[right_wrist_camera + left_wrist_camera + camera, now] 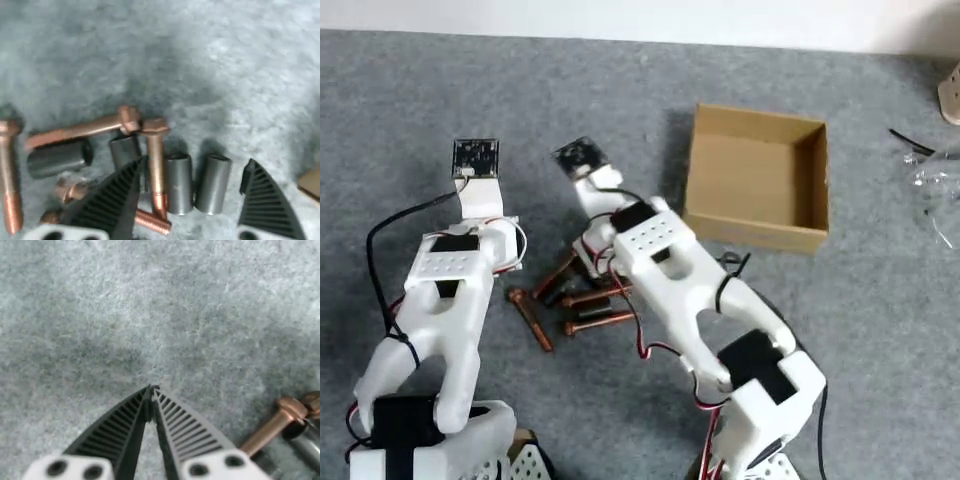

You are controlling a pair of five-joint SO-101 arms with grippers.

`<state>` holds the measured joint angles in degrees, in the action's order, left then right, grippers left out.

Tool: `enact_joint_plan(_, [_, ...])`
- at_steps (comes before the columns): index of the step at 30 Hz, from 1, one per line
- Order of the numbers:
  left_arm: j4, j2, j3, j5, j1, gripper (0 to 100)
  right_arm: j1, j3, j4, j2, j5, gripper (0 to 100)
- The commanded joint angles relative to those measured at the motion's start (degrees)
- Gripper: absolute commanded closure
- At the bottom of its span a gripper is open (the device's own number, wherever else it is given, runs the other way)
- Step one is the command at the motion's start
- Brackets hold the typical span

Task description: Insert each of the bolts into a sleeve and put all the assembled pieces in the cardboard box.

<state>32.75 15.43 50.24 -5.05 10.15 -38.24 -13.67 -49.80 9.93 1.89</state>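
1. Arms (440,330) nearest, flanking bolts (595,321) heaped on the table (880,330); cardboard box (760,175) waits beyond for finished pieces.
2. My left tool (151,390), pinched together, idles beside one bolt (272,427).
3. My right tool (196,161) gapes over sleeves (212,185), likely choosing one.

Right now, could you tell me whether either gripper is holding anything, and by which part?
Nothing is held: the left gripper is shut empty, the right gripper open above bolts and sleeves.
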Motion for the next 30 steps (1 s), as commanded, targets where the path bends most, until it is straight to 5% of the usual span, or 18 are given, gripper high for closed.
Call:
enact_joint_plan(1, [-0.9,2.2,-0.2,-0.2,0.5,99,1.9,2.2,1.4,-0.7,-3.7,72.4])
enact_joint_plan(20, [-0.5,2.2,-0.1,-0.2,0.5,99,1.9,-3.0,7.3,-0.5,-4.0,72.4])
enact_joint_plan(30, [-0.7,2.2,-0.1,-0.2,0.2,99,4.1,-2.7,5.8,-0.6,-10.5,72.4])
